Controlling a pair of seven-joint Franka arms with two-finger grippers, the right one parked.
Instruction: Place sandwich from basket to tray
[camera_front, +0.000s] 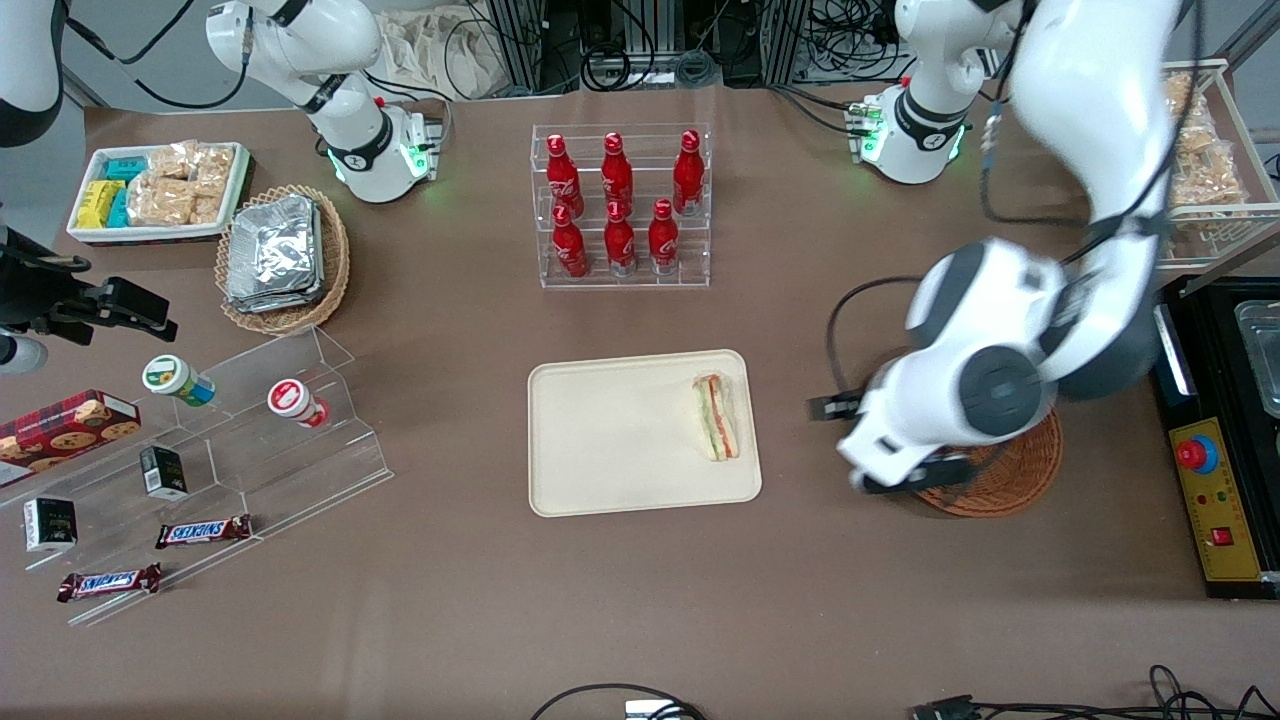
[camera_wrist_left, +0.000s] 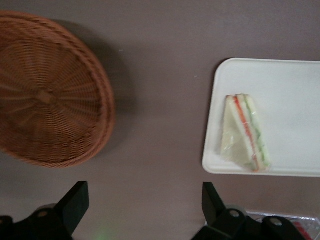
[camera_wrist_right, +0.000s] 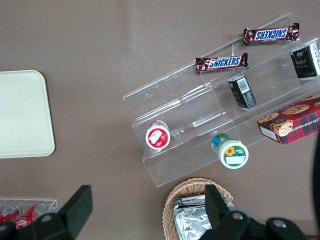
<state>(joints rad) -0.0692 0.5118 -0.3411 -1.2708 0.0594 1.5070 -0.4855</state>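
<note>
Already done, by the look of it. Mid-frame in the front view, the tray (camera_front: 600, 440), with the sandwich (camera_front: 718, 417) flat on it, just inside the edge nearest the basket (camera_front: 1010, 475). No sandwich in the basket. Next along, the gripper (camera_wrist_left: 142, 197), up over the bare table between tray and basket, fingers apart, nothing in them. Only pulling away left to do. Lots of open table low in the frame; mind the tray's rim and the basket's edge.
</note>
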